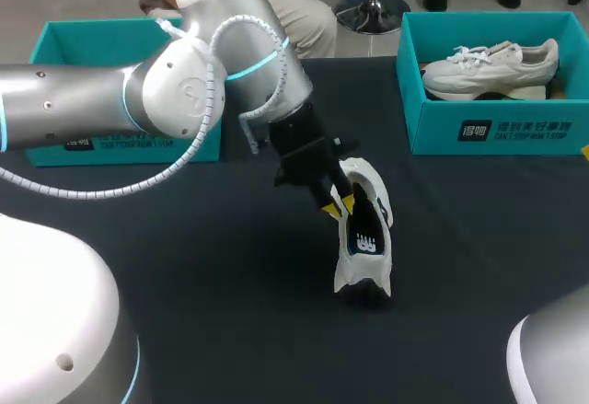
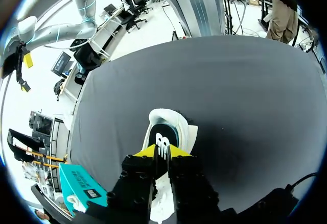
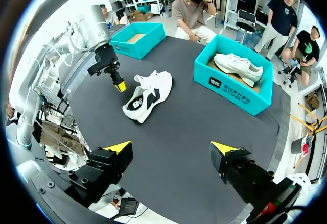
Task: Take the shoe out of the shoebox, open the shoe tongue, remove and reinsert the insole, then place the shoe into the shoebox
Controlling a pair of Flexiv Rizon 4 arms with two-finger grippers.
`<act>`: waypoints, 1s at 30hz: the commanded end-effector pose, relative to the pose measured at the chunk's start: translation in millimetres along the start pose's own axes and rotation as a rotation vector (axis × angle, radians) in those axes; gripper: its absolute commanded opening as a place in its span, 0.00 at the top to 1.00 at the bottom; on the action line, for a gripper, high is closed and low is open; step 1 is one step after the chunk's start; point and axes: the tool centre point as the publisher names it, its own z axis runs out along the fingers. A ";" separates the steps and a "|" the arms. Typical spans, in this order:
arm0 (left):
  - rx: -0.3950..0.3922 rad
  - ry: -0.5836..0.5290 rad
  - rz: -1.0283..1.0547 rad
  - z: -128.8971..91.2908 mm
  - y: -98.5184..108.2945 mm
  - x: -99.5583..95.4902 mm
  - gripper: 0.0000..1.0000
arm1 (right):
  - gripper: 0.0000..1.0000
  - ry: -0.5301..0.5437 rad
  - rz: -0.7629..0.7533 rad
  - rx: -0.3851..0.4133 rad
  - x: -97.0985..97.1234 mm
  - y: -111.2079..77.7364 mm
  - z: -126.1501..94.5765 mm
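A white shoe (image 1: 363,238) stands on its sole on the black table, its dark insole (image 1: 365,243) with a white logo showing through the opening. My left gripper (image 1: 337,206) is at the shoe's opening rim. In the left wrist view its yellow tips (image 2: 162,151) stand almost together with a thin white strip of the shoe (image 2: 168,127) pinched between them; tongue or collar, I cannot tell. From the right wrist view the shoe (image 3: 148,94) and left gripper (image 3: 120,86) are far ahead. My right gripper (image 3: 171,152) hangs wide open and empty above the table's near side.
A teal shoebox (image 1: 497,132) at the back right holds a second white shoe (image 1: 488,68). An empty teal shoebox (image 1: 55,45) sits at the back left, partly behind my left arm. Dark tabletop (image 1: 184,266) surrounds the shoe.
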 end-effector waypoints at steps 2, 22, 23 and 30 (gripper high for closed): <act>-0.013 0.039 0.002 14.4 5.6 -10.8 1.00 | 0.00 0.002 0.001 0.006 -1.2 2.4 0.1; -0.030 0.195 0.142 58.7 13.6 -7.7 1.00 | 0.00 0.002 0.001 0.006 -1.2 2.4 0.1; -0.036 0.201 0.143 61.5 13.8 -7.2 1.00 | 0.00 0.002 0.001 0.006 -1.2 2.4 0.1; -0.056 0.248 0.162 82.7 10.0 -3.6 1.00 | 0.00 0.002 0.001 0.006 -1.2 2.4 0.1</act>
